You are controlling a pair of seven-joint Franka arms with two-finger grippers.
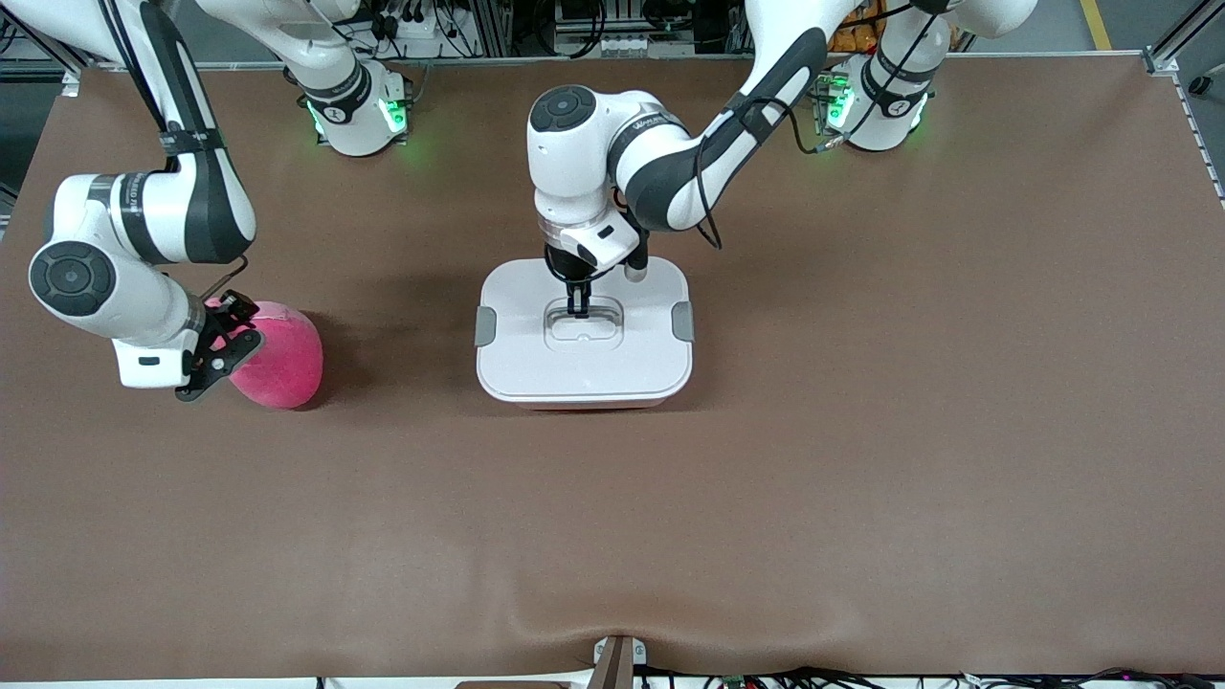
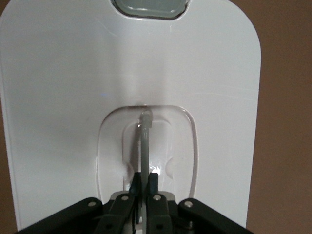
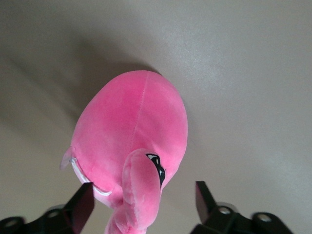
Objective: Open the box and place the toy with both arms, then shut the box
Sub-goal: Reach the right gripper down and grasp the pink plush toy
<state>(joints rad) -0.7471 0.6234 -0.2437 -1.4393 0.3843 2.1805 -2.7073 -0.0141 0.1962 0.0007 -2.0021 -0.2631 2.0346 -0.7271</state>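
Front view shows the left arm (image 1: 670,172) reaching from its base toward the middle of the table (image 1: 861,478), elbow bent, wrist turned straight down over the box (image 1: 584,335). Hangs the left gripper (image 1: 578,304) directly below that wrist, fingertips dipped into the recess at the centre of the white lid (image 1: 584,368). Left wrist view confirms it: fingers (image 2: 152,183) pinched together on the thin clear handle (image 2: 145,141), which runs away from the fingertips to the recess wall. Lid seated on the tub, grey clips (image 1: 486,326) out to either side of the gripper, at the lid's short ends. Toward the right arm's end of the table, bends the right arm (image 1: 144,230) into a fold, forearm doubled back, wrist angled down toward the toy (image 1: 282,359). Sits the right gripper (image 1: 222,346) against the toy's flank, well above the tabletop. Right wrist view shows black fingers (image 3: 82,204) spread wide, one on each side of the pink plush, jaws parted and not yet pressing the fabric; a pink limb and a dark eye patch lie between the fingertips. Toy resting on the table, well apart from the box.
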